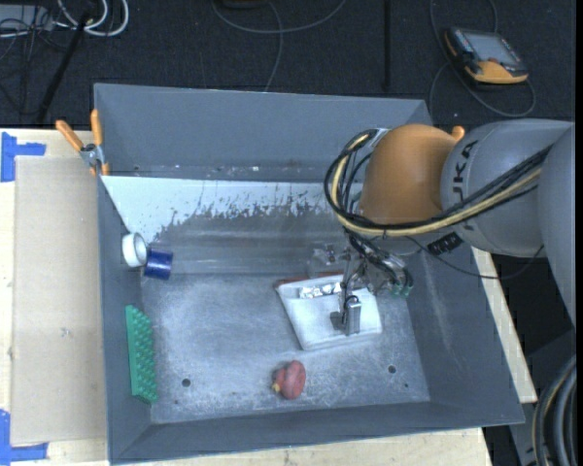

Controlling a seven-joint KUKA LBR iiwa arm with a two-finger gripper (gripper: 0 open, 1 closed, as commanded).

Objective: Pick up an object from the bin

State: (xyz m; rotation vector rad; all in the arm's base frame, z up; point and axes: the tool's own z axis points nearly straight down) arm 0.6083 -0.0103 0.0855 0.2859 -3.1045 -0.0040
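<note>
So far nothing lifted: jaws low over white flat tile directly beneath; apart or together, cannot tell; lift remains.

**A:** The arm reaches in from the right, its big grey link lying almost level across that side of the view.

**B:** And at the wrist there's the orange cover, a rounded dome turned up toward the camera.

**A:** Look at the cables: black and yellow, bulging out in loops on the cover's left, then sweeping under it and back along the grey link.

**B:** Below the dome, a knot of small wires, and from there the gripper points down, dark and narrow, set low.

**A:** It sits right of centre, directly beneath the wrist.
</note>
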